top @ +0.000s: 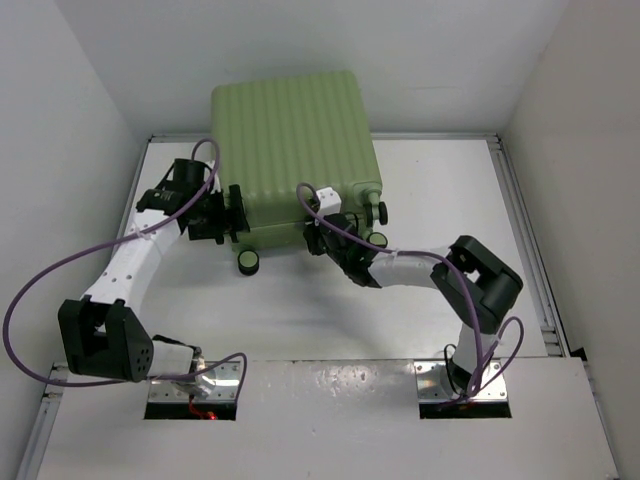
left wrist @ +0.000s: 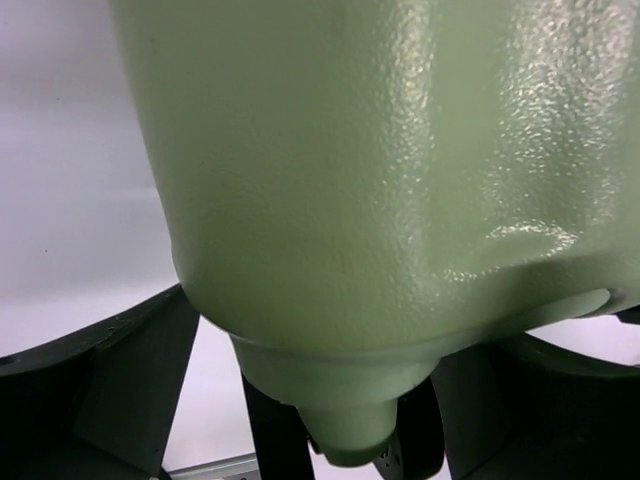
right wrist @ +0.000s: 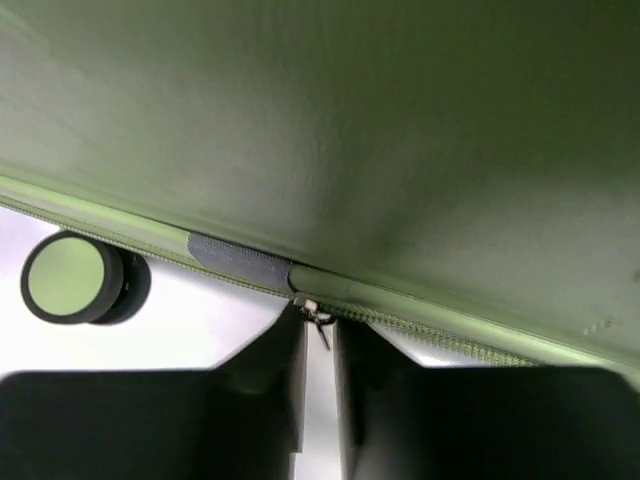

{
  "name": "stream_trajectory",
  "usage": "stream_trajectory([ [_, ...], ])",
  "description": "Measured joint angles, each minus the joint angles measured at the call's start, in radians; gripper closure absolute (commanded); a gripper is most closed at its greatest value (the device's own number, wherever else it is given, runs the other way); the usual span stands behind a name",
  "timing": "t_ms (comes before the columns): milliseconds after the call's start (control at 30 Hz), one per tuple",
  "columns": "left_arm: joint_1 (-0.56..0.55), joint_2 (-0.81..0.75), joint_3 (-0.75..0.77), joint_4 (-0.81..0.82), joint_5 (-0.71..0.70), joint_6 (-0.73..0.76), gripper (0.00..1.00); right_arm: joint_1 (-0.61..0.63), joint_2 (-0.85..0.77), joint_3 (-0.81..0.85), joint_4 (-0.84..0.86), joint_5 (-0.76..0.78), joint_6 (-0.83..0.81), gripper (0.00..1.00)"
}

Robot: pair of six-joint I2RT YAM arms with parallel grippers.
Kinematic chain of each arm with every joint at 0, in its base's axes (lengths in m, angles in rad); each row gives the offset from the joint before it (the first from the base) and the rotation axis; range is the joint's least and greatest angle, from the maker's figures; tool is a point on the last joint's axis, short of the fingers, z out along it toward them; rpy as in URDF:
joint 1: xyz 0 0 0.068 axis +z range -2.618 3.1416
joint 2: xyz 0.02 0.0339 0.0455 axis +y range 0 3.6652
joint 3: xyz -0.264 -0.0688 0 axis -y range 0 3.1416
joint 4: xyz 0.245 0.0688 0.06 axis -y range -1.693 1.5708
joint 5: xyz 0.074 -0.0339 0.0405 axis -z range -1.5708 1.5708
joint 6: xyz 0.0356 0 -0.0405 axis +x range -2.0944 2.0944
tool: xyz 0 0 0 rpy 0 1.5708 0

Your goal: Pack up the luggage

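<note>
Zipping the case shut looks to be the step in hand. The case (top: 295, 140) lies flat with its lid facing up on the table (top: 300, 320), just beyond both sets of fingers.

The right gripper (top: 326, 236) is at the near side seam. Its fingers (right wrist: 250, 400) are drawn almost together, leaving a thin slit with the small metal pull (right wrist: 318, 322) at their tips. I cannot tell whether they actually pinch it.

The left gripper (top: 230, 214) stands spread wide. The case's rounded corner sits between its fingers (left wrist: 110, 400), apparently free of both, perhaps ready to brace.

Next, I judge, the right fingers need a firm pinch on the pull. They would then drag steadily along the zip (right wrist: 430, 332), keeping to its line round the corner curve while the left steadies the shell. A thin pull like that could slip out.

The shell is hard plastic, pale green and finely pebbled, with a soft sheen. It is ribbed across the lid and rounded at the corners. The zip is a woven green tape with fine teeth, and a grey fabric tab (right wrist: 238, 262) lies left of the right fingertips. Further left is a wheel (right wrist: 65, 278), a flat green disc in a black tyre.
</note>
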Motion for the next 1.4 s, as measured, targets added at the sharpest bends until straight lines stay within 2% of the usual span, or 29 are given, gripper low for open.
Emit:
stream_trajectory([
  [100, 0.009, 0.000, 0.000, 0.000, 0.010, -0.002, 0.08, -0.010, 0.000, 0.000, 0.002, -0.019, -0.031, 1.00],
  [167, 0.019, 0.003, 0.000, 0.001, 0.013, -0.004, 0.08, -0.019, -0.003, -0.008, 0.013, -0.043, -0.060, 1.00],
  [300, 0.029, 0.018, 0.000, 0.000, 0.028, -0.005, 0.17, -0.037, -0.028, -0.051, 0.044, -0.106, -0.099, 1.00],
  [433, 0.027, 0.027, 0.003, 0.002, 0.063, -0.011, 0.42, -0.052, -0.074, -0.101, 0.072, -0.144, -0.119, 1.00],
  [467, 0.027, 0.031, 0.008, 0.001, 0.079, -0.013, 0.55, -0.059, -0.079, -0.111, 0.076, -0.150, -0.124, 1.00],
  [533, 0.026, 0.033, 0.012, 0.004, 0.081, -0.008, 0.71, -0.076, -0.092, -0.132, 0.080, -0.158, -0.130, 1.00],
  [633, 0.027, 0.035, 0.014, 0.002, 0.079, -0.008, 0.82, -0.098, -0.111, -0.152, 0.080, -0.167, -0.137, 1.00],
  [900, 0.056, 0.058, 0.035, -0.021, 0.106, 0.008, 0.94, -0.140, -0.175, -0.217, 0.076, -0.178, -0.165, 1.00],
  [1100, 0.093, 0.082, 0.042, -0.038, 0.198, 0.015, 1.00, -0.154, -0.245, -0.288, 0.097, -0.224, -0.207, 1.00],
  [1300, 0.128, 0.134, 0.065, -0.073, 0.352, 0.031, 1.00, -0.197, -0.286, -0.340, 0.121, -0.299, -0.253, 1.00],
  [1400, 0.158, 0.162, 0.091, -0.081, 0.362, 0.030, 1.00, -0.275, -0.362, -0.391, 0.129, -0.295, -0.241, 1.00],
])
